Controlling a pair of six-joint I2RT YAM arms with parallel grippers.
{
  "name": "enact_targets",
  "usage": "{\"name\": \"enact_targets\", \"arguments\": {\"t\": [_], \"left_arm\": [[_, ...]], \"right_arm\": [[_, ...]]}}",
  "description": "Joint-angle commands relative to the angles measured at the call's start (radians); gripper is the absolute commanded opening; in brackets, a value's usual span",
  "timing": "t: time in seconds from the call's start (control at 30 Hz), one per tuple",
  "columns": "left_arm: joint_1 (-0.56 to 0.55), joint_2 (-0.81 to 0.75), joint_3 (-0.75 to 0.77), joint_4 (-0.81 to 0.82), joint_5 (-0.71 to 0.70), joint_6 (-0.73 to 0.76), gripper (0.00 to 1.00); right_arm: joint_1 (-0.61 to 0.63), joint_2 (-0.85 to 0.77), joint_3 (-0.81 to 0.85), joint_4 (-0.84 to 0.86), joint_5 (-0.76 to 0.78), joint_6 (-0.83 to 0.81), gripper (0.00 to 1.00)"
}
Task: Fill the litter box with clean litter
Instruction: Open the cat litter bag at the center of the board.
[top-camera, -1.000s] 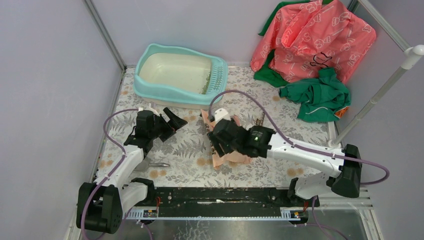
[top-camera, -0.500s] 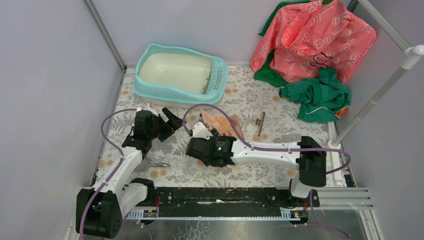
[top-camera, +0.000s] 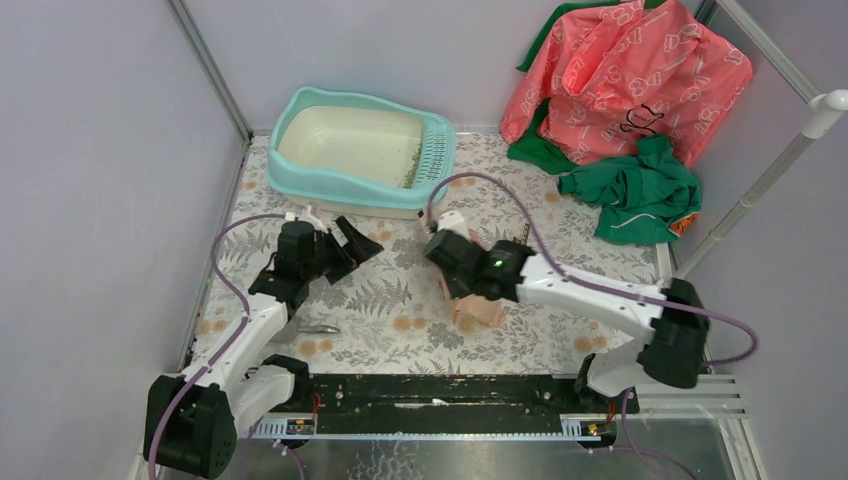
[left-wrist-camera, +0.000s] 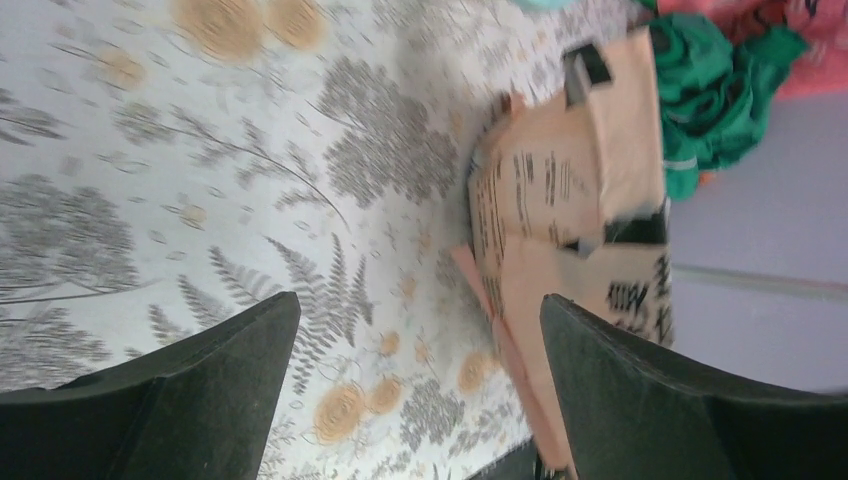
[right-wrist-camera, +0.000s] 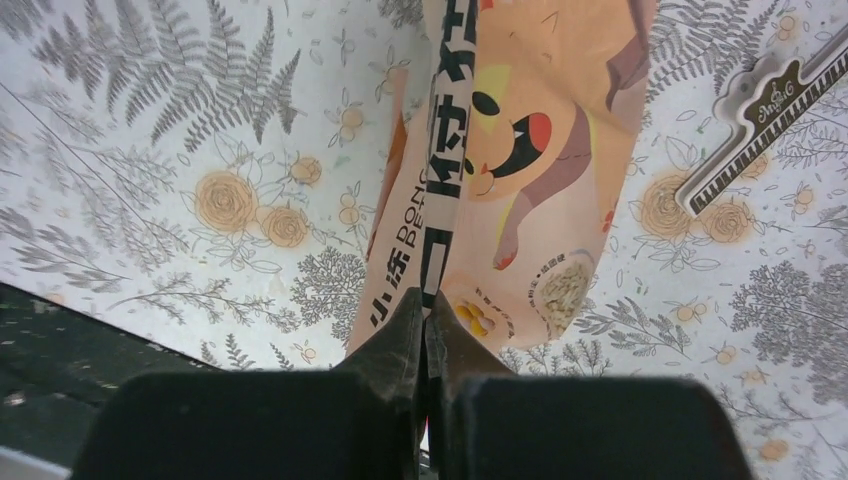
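The light-teal litter box (top-camera: 300, 180) with its cream basin stands at the back left of the mat. A thin streak of green clean litter (top-camera: 412, 172) lies in it by the slotted grille. My right gripper (top-camera: 462, 285) (right-wrist-camera: 428, 312) is shut on a folded edge of the peach-pink printed paper bag (top-camera: 478, 308) (right-wrist-camera: 540, 150), which hangs crumpled just above the mat's middle. My left gripper (top-camera: 352, 243) (left-wrist-camera: 420, 305) stands wide open over the mat, left of the bag (left-wrist-camera: 560, 200), holding nothing.
A small grey scoop (top-camera: 318, 328) lies by the left arm. A brown keyboard-shaped tag (right-wrist-camera: 770, 115) lies right of the bag. A pink printed cloth (top-camera: 620, 75) and green cloth (top-camera: 635, 190) are piled at the back right, near a white pole (top-camera: 760, 190).
The right gripper swung left, came back and closed on the bag's edge; the bag now hangs bunched under it. The left gripper shifted slightly right and stayed open.
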Motion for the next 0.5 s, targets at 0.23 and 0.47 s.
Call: {"name": "enact_targets", "arguments": {"t": [0.23, 0.47], "left_arm": [[-0.322, 0.088, -0.022, 0.305, -0.061, -0.091, 0.98], [-0.421, 0.116, -0.132, 0.584, -0.062, -0.237, 0.98]], "right_arm": [[-0.181, -0.161, -0.085, 0.169, -0.380, -0.080, 0.02], [-0.202, -0.172, -0.117, 0.217, -0.429, -0.053, 0.04]]}}
